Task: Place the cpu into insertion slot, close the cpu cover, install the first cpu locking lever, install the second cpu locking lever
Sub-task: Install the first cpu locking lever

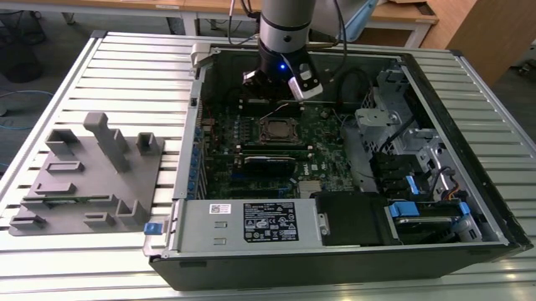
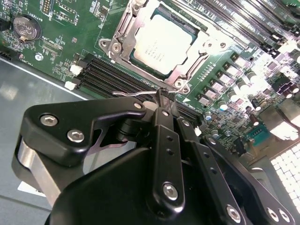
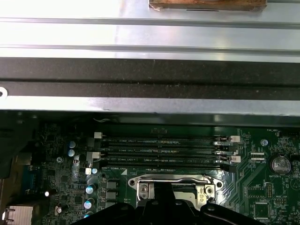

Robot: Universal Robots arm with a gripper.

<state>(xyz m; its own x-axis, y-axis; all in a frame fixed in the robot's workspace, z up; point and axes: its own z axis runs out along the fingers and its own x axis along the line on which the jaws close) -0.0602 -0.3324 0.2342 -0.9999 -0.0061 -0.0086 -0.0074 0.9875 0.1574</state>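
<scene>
Our gripper [image 2: 161,101] up close, jaws pinched narrow on the locking lever [image 2: 133,93] at the edge of the cpu cover [image 2: 124,33]; we judge the cpu [image 2: 161,44] seated, cover down, levers not yet latched

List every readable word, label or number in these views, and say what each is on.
Power supply label, exterior view: dense print, too small to read.
White sticker beside it: too small to read.
cpu top, second wrist view: faint marks, too blurred to read.
Circuit board lettering by the memory slots, first wrist view: too small to read.
No text can be quoted with confidence.
</scene>
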